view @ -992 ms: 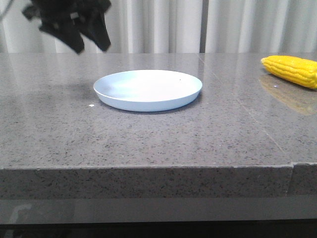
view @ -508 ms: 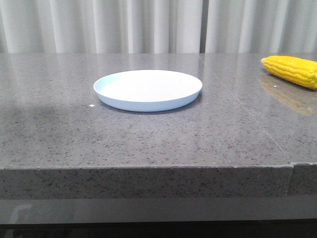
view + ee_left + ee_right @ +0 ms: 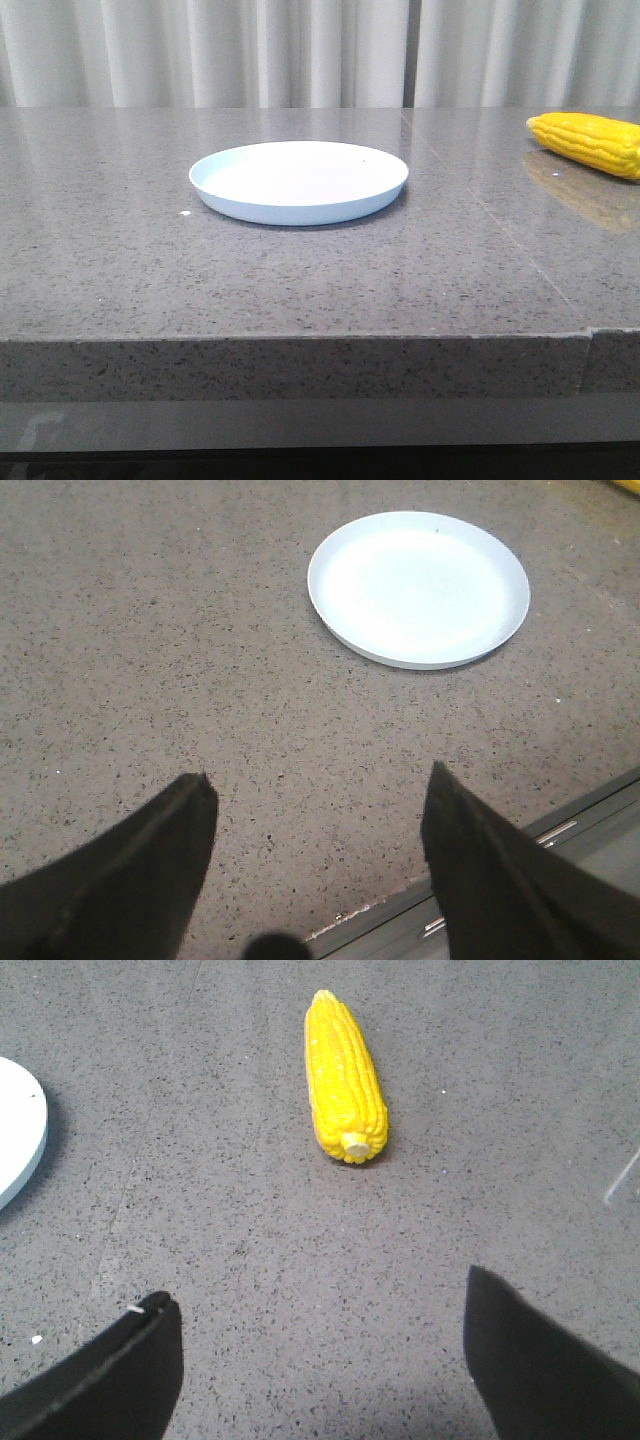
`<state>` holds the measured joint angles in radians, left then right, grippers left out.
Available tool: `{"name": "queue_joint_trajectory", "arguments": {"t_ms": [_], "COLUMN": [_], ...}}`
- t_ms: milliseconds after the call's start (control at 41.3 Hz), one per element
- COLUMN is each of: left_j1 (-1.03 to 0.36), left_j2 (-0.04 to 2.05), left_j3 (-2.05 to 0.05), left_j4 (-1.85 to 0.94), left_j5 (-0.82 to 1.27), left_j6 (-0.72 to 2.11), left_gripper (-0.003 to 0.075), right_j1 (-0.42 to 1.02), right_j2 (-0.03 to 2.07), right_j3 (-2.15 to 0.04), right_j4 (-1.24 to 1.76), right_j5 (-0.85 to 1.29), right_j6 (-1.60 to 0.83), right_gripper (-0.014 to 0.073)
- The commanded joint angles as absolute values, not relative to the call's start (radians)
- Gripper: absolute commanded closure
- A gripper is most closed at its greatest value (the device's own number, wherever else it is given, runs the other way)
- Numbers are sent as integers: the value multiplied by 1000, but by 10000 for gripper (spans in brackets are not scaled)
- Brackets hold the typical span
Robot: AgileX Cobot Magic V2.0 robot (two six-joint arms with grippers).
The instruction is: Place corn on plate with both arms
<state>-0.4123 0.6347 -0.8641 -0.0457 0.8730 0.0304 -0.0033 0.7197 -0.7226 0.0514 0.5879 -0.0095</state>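
Lying flat on table, corn (image 3: 346, 1080) ahead of open, empty right fingers (image 3: 130, 1360); left fingers (image 3: 160, 850) open.

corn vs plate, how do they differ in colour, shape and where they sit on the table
The corn is bright yellow; the plate is pale blue-white. The corn is a long tapered cob with rows of kernels; the plate is round, shallow and plain. In the front view the corn lies at the far right edge, the plate near the middle. Both rest on the grey stone table, apart and untouched.

No readable text, labels, brands, numbers or signs anywhere in these views.
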Motion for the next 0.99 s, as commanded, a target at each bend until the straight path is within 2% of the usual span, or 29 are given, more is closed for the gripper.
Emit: {"name": "queue_joint_trajectory", "arguments": {"t_ms": [0,387,968], "left_j1": [-415,-415,-415], "left_j2": [606,596,596], "left_j3": [-881,-878,-878], "left_j4": [-53,-57,-57], "left_j5": [811,802,802], "left_j6": [20,20,20], "left_gripper": [279,280,280], "right_j1": [-9,-9,-9], "right_j2": [722,756,1262], "right_j3": [-756,-790,-1206], "right_j4": [44,44,15], "right_j5": [515,537,698], "right_j6": [-20,-20,-21], "right_gripper": [-8,-8,-8]}}
